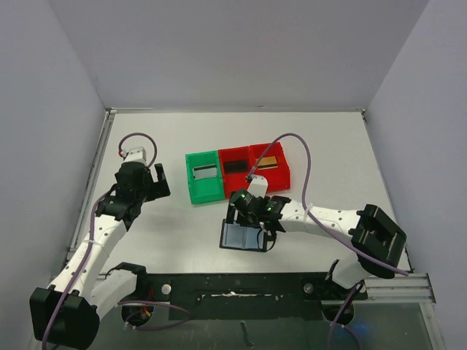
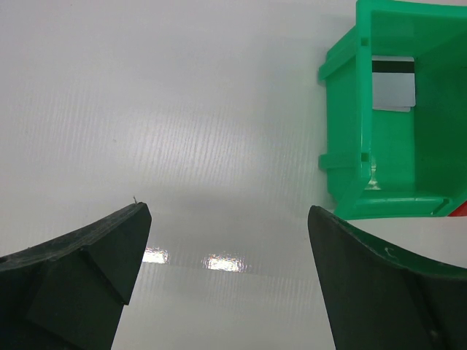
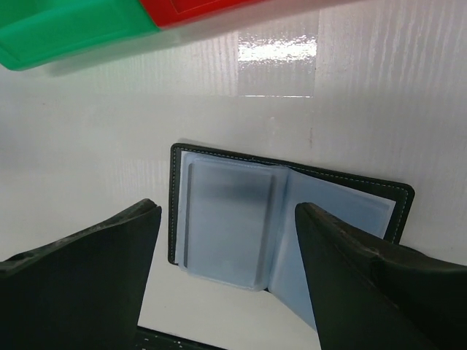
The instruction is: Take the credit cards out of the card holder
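The card holder (image 1: 243, 237) lies open on the table, black with grey-blue inner pockets; no card shows in them. My right gripper (image 1: 252, 223) hovers just above it, open and empty. In the right wrist view the gripper (image 3: 228, 210) straddles the holder (image 3: 343, 211). The silvery-grey card (image 1: 205, 172) lies in the green bin (image 1: 191, 191), the black card (image 1: 235, 166) in the middle red bin (image 1: 235, 184), and the gold card (image 1: 271, 161) in the right red bin (image 1: 284, 175). My left gripper (image 1: 157, 182) is open and empty, left of the green bin.
The left wrist view shows its gripper (image 2: 230, 240) over bare table, with the green bin (image 2: 346, 131) and silvery-grey card (image 2: 394, 91) at upper right. The green bin (image 3: 66, 29) and a red bin (image 3: 204, 9) show in the right wrist view. Walls enclose the table.
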Controlling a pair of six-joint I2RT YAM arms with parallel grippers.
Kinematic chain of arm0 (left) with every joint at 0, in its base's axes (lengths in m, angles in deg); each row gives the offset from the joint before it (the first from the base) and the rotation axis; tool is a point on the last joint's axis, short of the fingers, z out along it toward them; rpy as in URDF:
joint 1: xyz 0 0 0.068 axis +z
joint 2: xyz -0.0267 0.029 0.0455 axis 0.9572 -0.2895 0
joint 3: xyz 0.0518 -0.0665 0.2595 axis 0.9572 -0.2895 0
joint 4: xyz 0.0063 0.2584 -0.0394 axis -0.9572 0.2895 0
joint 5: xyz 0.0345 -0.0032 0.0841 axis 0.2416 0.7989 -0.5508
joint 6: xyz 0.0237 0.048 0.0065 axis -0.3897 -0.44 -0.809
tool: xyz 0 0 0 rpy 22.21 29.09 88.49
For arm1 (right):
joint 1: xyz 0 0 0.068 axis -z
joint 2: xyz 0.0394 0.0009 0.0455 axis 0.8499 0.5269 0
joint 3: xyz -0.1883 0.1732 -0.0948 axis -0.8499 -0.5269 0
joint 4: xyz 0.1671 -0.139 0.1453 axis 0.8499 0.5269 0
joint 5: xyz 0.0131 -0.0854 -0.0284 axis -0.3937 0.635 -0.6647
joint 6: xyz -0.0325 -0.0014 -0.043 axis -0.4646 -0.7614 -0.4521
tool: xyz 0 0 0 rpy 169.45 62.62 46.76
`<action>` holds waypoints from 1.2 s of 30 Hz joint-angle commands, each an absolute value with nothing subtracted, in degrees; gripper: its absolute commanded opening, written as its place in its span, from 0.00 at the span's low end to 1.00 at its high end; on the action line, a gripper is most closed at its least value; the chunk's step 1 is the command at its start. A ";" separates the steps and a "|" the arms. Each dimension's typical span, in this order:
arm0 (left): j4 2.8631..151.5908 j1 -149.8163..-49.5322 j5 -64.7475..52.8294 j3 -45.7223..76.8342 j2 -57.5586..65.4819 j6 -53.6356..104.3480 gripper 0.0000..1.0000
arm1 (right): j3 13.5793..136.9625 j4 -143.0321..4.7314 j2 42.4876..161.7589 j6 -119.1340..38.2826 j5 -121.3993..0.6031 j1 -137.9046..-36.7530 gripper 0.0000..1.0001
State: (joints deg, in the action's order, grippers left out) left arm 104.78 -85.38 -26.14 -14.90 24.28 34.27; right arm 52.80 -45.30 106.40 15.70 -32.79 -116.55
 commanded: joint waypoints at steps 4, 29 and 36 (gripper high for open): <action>102.31 -85.03 -25.54 -13.67 24.39 33.55 0.89 | 57.06 -43.23 110.55 16.50 -31.76 -116.87 0.71; 102.36 -85.03 -25.23 -13.69 23.29 33.46 0.89 | 53.69 -47.55 116.89 16.60 -39.69 -115.15 0.43; 102.38 -85.03 -24.99 -13.61 22.96 33.41 0.89 | 48.93 -52.20 115.25 16.42 -42.35 -113.31 0.26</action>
State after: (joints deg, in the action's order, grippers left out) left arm 104.78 -85.38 -25.88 -14.90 23.03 34.20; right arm 52.41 -48.80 115.96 16.11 -40.13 -114.08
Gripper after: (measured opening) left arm 0.891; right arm 0.298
